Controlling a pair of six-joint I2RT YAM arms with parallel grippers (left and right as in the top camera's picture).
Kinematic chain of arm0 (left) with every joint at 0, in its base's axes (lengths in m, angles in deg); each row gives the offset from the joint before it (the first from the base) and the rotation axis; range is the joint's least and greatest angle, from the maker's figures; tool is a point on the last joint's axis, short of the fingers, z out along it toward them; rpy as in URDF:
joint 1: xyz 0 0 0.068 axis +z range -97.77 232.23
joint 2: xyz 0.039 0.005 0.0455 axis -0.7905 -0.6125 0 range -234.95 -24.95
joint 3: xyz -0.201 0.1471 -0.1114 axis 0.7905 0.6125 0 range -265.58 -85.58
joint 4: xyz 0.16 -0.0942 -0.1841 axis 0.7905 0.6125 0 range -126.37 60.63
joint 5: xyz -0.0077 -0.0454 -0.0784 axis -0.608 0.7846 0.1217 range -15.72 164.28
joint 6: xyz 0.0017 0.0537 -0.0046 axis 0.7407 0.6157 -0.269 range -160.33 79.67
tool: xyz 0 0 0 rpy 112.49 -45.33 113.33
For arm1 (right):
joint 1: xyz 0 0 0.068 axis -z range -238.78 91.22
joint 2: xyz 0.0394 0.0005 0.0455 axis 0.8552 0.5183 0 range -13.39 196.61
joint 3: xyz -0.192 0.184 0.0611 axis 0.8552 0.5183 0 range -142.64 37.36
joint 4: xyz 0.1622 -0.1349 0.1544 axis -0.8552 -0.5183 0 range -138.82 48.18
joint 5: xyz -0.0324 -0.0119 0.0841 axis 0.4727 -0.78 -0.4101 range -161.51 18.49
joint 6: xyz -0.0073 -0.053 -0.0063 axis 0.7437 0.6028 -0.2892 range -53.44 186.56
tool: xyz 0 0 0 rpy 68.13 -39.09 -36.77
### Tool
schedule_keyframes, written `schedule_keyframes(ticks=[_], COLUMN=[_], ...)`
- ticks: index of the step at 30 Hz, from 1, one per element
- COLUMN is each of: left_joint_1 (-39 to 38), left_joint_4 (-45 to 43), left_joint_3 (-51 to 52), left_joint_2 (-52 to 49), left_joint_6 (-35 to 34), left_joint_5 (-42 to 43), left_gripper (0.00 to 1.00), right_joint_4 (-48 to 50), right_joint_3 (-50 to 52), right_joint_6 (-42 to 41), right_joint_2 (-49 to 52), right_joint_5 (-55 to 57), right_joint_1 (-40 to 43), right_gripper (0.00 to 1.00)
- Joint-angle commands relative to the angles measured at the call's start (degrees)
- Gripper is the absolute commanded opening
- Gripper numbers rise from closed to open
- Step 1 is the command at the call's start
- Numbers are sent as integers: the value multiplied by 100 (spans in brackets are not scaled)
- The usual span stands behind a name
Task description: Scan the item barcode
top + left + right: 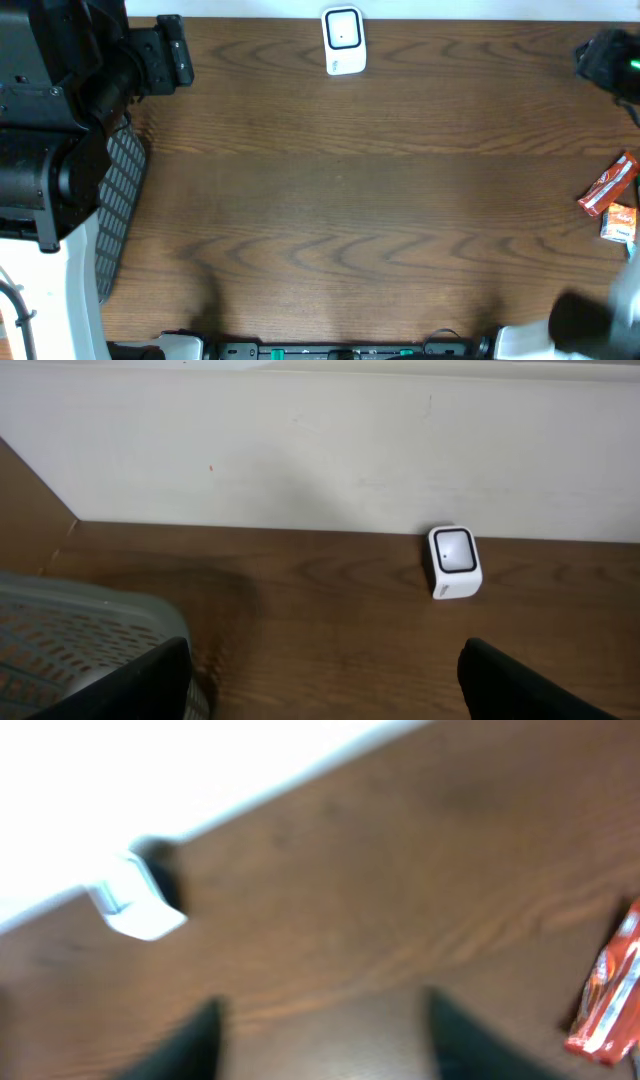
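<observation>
The red packet [610, 185] lies flat at the right edge of the surface [340, 200], well apart from the scanner [341, 40], which stands at the far edge, likely so a barcode can be shown to its window. The left hand [325, 660] and right hand [325, 1020] are both spread, grasping nothing. Only the blurred right wrist view shows the packet near its own hand.
</observation>
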Motion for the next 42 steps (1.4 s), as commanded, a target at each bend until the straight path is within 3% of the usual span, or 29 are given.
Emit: schedule_keyframes(ticks=[1,13,20,23,25,31,42], left_joint_1=[28,28,31,28,28,28,28], left_joint_4=[-4,-4,-4,-4,-4,-4,-4], left_joint_3=[13,13,13,13,13,13,13], left_joint_2=[39,39,39,39,39,39,39], left_joint_6=[76,79,79,76,76,76,79], left_joint_5=[-70,-70,-70,-70,-70,-70,-70], left_gripper=[85,85,85,85,85,85,85], right_joint_4=[-37,-170,-1294,-1154,-343,2251,6859], right_joint_3=[-146,-146,-105,348,1147,3615,8039], right_joint_6=[42,46,723,1163,1539,1569,1561], right_joint_2=[-1086,-3788,-5073,-5702,-6301,-7425,-8255], right_joint_5=[-289,-245,1067,1681,1705,1443,-26], right_joint_1=[33,33,-297,-855,-1115,-1311,-1333], right_gripper=[99,99,99,99,99,99,99])
